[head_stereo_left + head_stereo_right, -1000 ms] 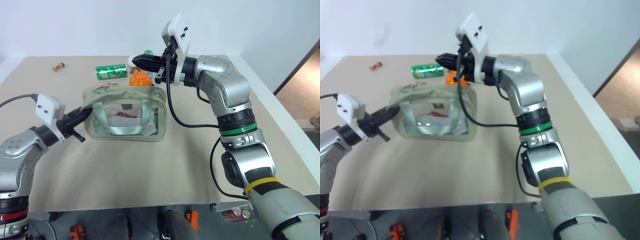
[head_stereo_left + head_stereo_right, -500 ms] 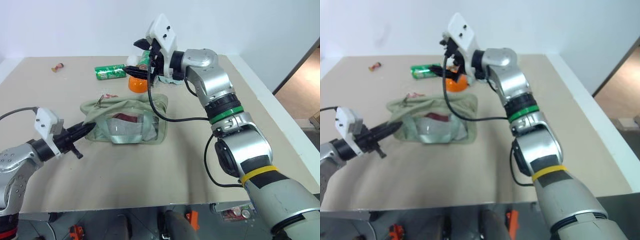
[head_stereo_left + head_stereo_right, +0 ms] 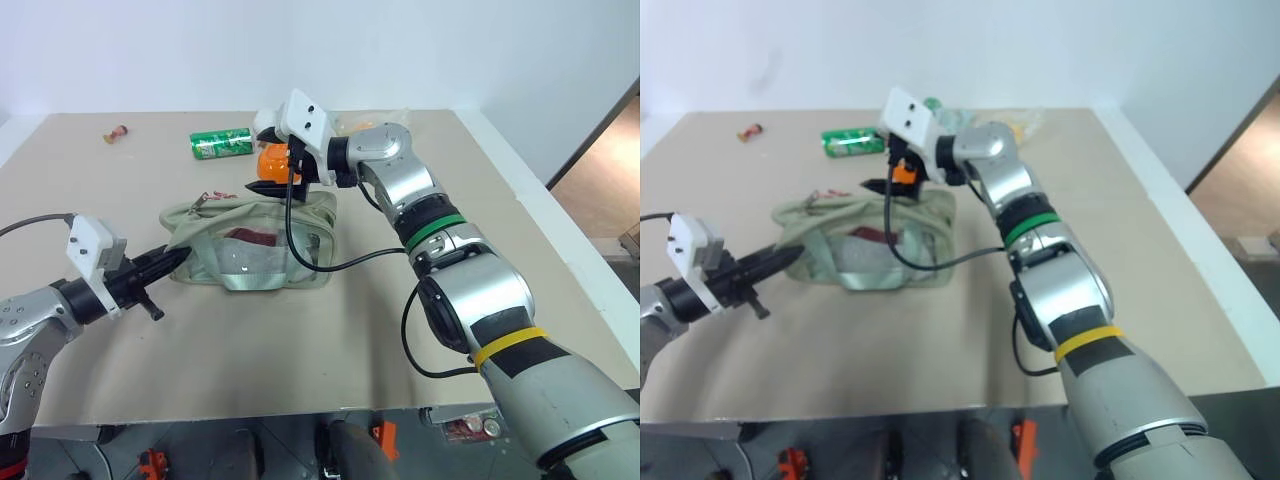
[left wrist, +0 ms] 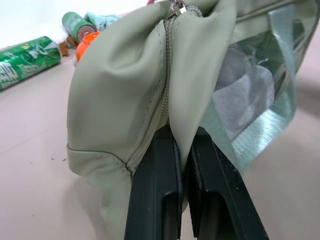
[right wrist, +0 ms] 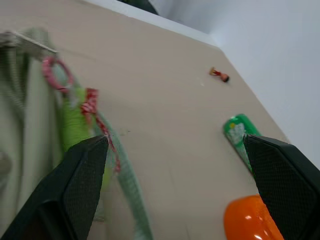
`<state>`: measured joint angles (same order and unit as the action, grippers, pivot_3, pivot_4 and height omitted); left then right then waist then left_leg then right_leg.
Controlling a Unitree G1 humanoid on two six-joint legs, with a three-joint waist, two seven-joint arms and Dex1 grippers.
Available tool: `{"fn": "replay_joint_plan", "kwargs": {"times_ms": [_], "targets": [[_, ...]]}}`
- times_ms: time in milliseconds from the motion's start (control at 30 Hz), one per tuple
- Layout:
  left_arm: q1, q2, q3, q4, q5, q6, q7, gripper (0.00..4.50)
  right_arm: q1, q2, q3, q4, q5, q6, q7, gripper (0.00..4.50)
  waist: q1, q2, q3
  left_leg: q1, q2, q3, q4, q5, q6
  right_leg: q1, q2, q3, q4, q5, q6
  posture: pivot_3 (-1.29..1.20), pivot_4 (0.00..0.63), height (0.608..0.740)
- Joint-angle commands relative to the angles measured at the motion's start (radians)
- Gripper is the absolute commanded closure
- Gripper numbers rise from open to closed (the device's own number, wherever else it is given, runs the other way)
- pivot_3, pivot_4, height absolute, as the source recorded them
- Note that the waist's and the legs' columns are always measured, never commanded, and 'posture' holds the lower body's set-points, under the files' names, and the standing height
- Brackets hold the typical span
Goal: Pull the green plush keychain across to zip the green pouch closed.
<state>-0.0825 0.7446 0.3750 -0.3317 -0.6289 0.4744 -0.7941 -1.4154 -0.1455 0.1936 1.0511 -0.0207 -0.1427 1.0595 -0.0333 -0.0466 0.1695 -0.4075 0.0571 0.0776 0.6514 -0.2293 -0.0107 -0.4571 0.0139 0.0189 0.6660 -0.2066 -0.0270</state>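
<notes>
Lime-green plush keychain (image 5: 72,122) hangs at the green pouch (image 3: 250,240)'s far left top corner, ahead of the right gripper (image 3: 272,172), whose jaws stand wide above the zipper. Zipper's long axis runs left to right. Left gripper (image 4: 184,165), nearer that end, is pinched on the pouch's left-end fabric.

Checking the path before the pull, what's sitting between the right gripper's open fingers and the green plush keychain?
Nothing: in the right wrist view the right gripper stands open, and the green plush keychain hangs just ahead beside one finger, no object in between.
</notes>
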Motion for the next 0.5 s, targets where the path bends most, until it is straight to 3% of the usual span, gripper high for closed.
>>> {"fn": "replay_joint_plan", "kwargs": {"times_ms": [33, 233, 500], "targets": [[-0.038, 0.023, -0.001, -0.022, -0.001, -0.002, -0.004, 4.5, 0.028, 0.014, 0.002, -0.076, 0.01, 0.021, 0.041, 0.02, 0.0, 0.0, 0.0, 0.0, 0.0, 0.0, 0.0, 0.0, 0.0, 0.0, 0.0, 0.0, 0.0, 0.0, 0.0, 0.0, 0.15, 0.74], [-0.106, 0.02, -0.01, -0.033, -0.021, 0.016, 0.009, 4.5, 0.13, 0.025, 0.049, -0.209, 0.006, 0.1, 0.114, 0.02, 0.003, 0.0, 0.0, 0.0, 0.0, 0.0, 0.0, 0.0, 0.0, 0.001, 0.0, 0.0, 0.0, 0.0, 0.0, 0.0, 0.15, 0.74], [-0.076, 0.008, -0.014, -0.049, -0.012, 0.017, 0.009, 4.5, 0.183, 0.037, 0.085, -0.307, 0.003, 0.176, 0.14, 0.02, 0.006, 0.0, 0.0, 0.0, 0.0, -0.001, 0.001, 0.0, 0.0, 0.001, 0.0, 0.0, 0.0, 0.0, 0.0, 0.0, 0.15, 0.74]]}}
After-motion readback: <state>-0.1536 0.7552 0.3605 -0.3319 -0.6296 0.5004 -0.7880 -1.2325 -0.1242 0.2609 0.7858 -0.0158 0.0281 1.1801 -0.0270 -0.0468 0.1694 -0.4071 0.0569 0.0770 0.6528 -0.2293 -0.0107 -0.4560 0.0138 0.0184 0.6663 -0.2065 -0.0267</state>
